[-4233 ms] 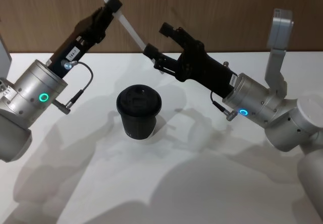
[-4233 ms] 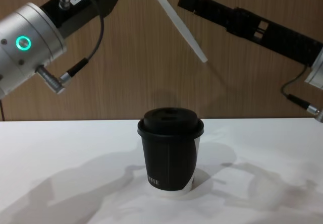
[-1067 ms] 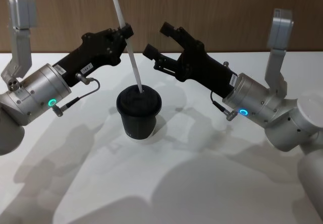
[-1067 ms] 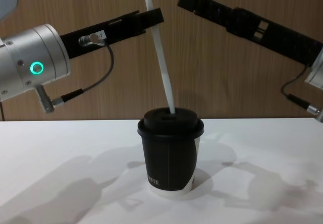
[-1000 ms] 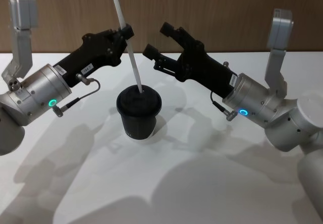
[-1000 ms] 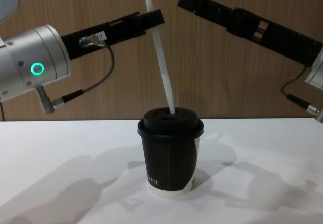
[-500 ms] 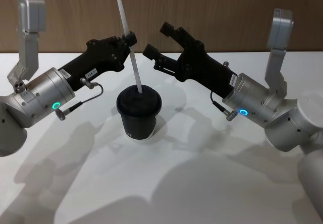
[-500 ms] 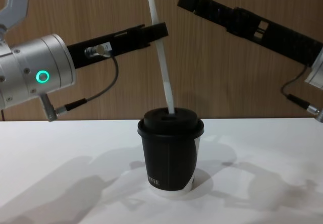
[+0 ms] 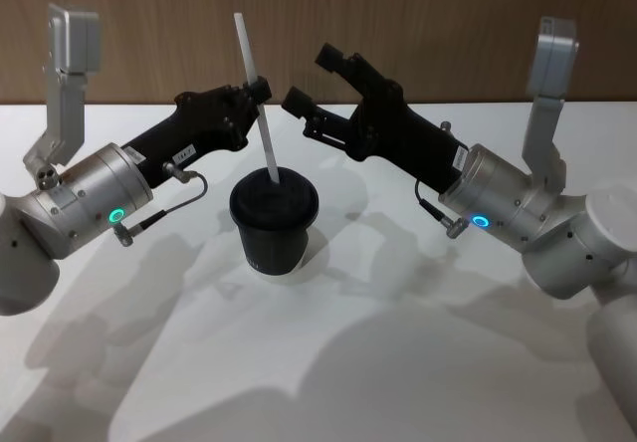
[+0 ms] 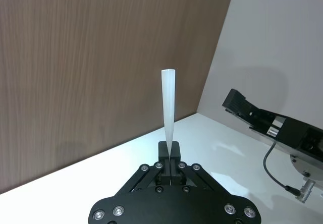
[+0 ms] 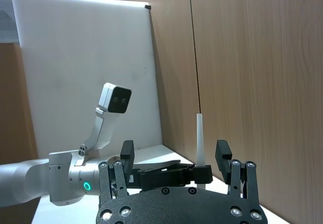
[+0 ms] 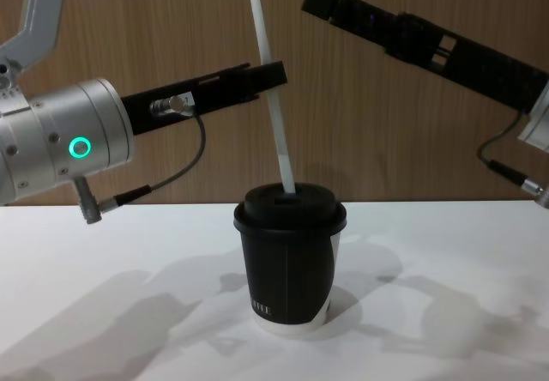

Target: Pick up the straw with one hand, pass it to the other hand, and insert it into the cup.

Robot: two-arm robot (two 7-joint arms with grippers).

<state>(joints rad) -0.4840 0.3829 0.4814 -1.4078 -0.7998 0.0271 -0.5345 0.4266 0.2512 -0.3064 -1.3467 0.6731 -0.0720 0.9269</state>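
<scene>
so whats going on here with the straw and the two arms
The left gripper is shut on the straw, partway up its length, and the straw's lower end sits in the hole of the lid on the cup, leaning a little. The cup stands upright on the white table. The right gripper hangs open above and behind the cup, holding nothing. The straw looks only partly pushed in, with most of its length above the lid.

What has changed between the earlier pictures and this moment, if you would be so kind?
The left gripper, shut on the straw, swung it from a steep slant high above the table to near upright and lowered its tip into the lid of the cup, pushing deeper since. The right gripper stayed open and raised; the cup has not moved.
</scene>
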